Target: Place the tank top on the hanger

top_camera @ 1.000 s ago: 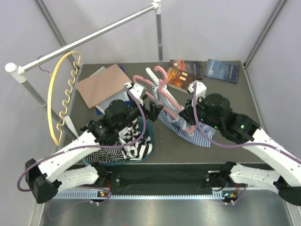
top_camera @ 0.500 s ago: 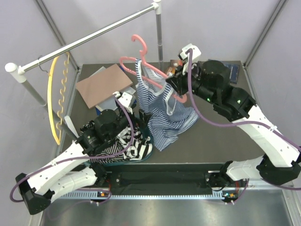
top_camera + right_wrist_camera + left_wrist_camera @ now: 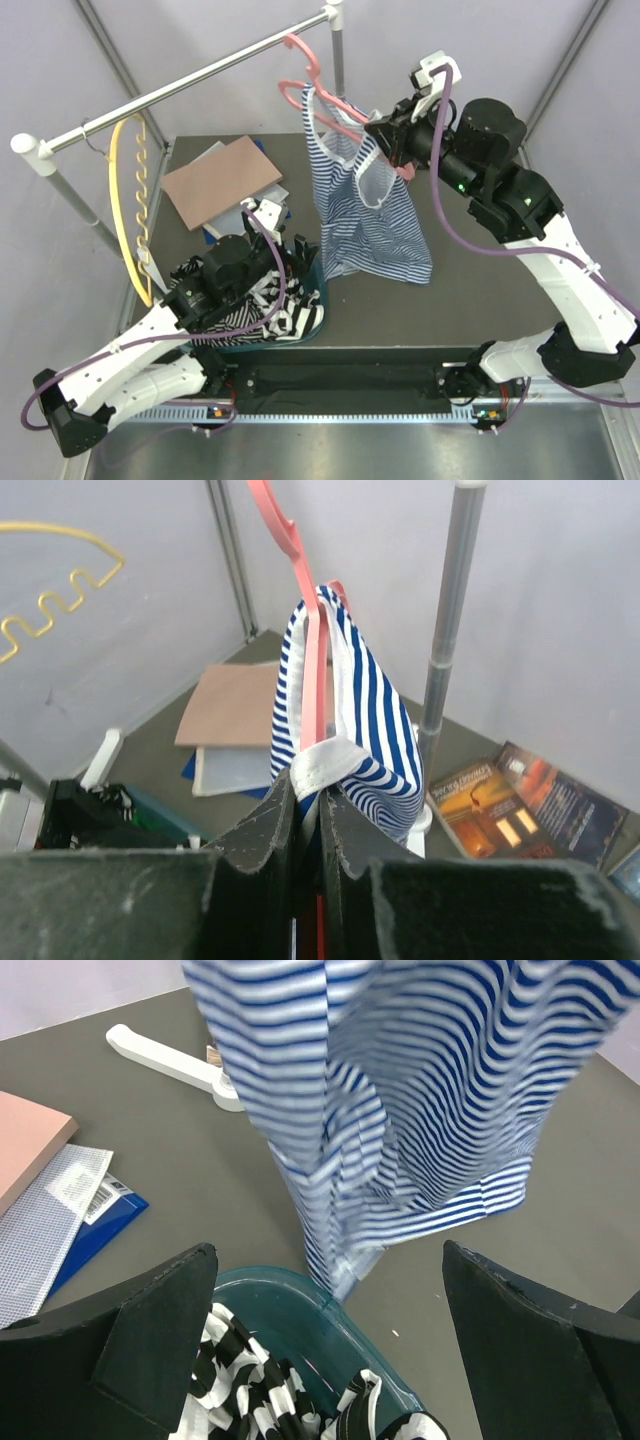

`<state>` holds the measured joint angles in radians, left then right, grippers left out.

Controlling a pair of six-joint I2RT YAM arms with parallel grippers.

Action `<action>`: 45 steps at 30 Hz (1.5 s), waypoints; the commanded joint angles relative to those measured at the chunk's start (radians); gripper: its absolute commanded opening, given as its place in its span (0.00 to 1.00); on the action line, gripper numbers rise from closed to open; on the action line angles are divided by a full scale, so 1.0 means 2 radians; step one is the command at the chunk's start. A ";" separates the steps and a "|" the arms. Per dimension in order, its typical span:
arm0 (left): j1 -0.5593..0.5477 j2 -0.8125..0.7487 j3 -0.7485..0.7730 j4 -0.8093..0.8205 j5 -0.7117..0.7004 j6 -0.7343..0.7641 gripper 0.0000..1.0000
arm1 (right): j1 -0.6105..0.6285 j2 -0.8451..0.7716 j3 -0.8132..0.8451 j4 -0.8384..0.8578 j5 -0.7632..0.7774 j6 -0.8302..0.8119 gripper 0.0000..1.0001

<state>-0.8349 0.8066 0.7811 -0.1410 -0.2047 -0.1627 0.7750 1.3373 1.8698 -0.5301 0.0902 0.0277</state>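
Robotics lab test cell, I'm seeing: plain panel walls [image 3: 480, 60] boxing in a dark table [image 3: 480, 290], cabled robot arms [image 3: 560, 270] sitting bolted at its near edge.

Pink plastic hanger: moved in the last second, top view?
Yes. The pink plastic hanger, with the blue-and-white striped tank top on it, went from beside the books up and back toward the metal clothes rail.

right end effector [image 3: 380, 136] raised, hanger [image 3: 293, 90] nearer rail [image 3: 200, 72], tank top [image 3: 365, 220] lifted off table [image 3: 480, 262]
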 commanded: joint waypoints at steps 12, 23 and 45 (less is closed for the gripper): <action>0.000 -0.006 -0.004 0.016 -0.011 -0.001 0.99 | -0.057 0.022 0.031 0.138 -0.071 0.063 0.00; -0.001 -0.002 -0.002 0.012 -0.010 -0.002 0.99 | -0.099 0.070 0.040 0.141 -0.100 0.113 0.00; 0.000 -0.004 0.006 -0.002 -0.013 -0.005 0.99 | -0.146 0.058 -0.018 0.138 -0.125 0.149 0.12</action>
<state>-0.8349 0.8074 0.7776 -0.1448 -0.2211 -0.1631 0.4988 1.5032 1.8496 -0.3115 -0.1364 0.3256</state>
